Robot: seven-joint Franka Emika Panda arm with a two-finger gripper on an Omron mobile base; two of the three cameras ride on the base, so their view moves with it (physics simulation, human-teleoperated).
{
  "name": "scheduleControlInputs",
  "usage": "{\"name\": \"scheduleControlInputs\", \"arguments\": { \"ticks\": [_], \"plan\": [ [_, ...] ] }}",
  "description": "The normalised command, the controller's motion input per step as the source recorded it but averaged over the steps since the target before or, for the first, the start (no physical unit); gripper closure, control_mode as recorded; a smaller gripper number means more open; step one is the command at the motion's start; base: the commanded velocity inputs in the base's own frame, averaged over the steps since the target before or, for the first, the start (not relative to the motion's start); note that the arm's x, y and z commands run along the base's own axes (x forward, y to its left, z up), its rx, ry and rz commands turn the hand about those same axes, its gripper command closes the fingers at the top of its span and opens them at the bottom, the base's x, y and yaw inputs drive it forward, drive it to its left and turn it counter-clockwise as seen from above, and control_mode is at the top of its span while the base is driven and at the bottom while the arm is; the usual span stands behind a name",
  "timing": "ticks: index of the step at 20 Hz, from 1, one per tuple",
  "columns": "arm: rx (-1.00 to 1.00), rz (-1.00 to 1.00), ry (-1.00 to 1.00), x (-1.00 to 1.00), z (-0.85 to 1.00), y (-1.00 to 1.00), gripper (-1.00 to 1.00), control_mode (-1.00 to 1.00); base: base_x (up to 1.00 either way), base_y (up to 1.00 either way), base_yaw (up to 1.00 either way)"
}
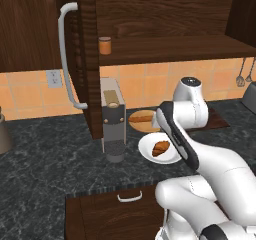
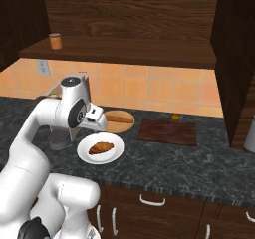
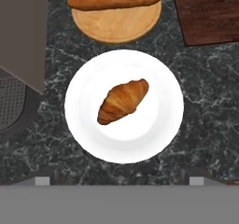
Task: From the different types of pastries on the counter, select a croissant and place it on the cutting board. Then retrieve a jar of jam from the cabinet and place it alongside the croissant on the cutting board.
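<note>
Gripper [image 3: 119,177]: jaws spread wide apart, holding nothing, hanging above the white plate, only the fingertips [image 3: 43,176] visible at the bottom of the hand view.
Croissant [image 3: 123,101]: lies near the middle of the white plate [image 3: 84,125], untouched; also seen on the plate [image 2: 99,147] from the right base.
Baguette [image 3: 114,0]: lies across the round wooden plate [image 3: 116,27], just behind the white plate.
Cutting board [image 2: 167,132]: flat on the counter [image 2: 189,166], right of the wooden plate, bare.
Jar of jam [image 1: 104,45]: upright on the shelf of the cabinet [image 1: 165,49], door swung open, near the handle [image 1: 67,54].
Coffee machine [image 1: 113,121]: left of both plates.
</note>
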Motion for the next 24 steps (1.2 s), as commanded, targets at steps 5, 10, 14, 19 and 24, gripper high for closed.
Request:
{"name": "scheduleControlInputs", "arguments": {
  "ticks": [5,10,14,19,24],
  "plan": [
    [0.0,-0.04,0.0,0.5,-0.11,0.0,-1.0,-1.0,0.0,0.0,0.0],
    [0.0,-0.05,0.0,0.23,-0.12,0.0,-1.0,-1.0,0.0,0.0,0.0],
    [0.0,-0.2,0.02,0.01,-0.26,0.0,-1.0,-1.0,0.0,0.0,0.0],
    [0.0,-0.18,0.0,0.01,-0.34,0.0,-1.0,-1.0,0.0,0.0,0.0],
    [0.0,-0.09,0.0,0.06,-0.32,0.0,-1.0,-1.0,0.0,0.0,0.0]
  ]
}}
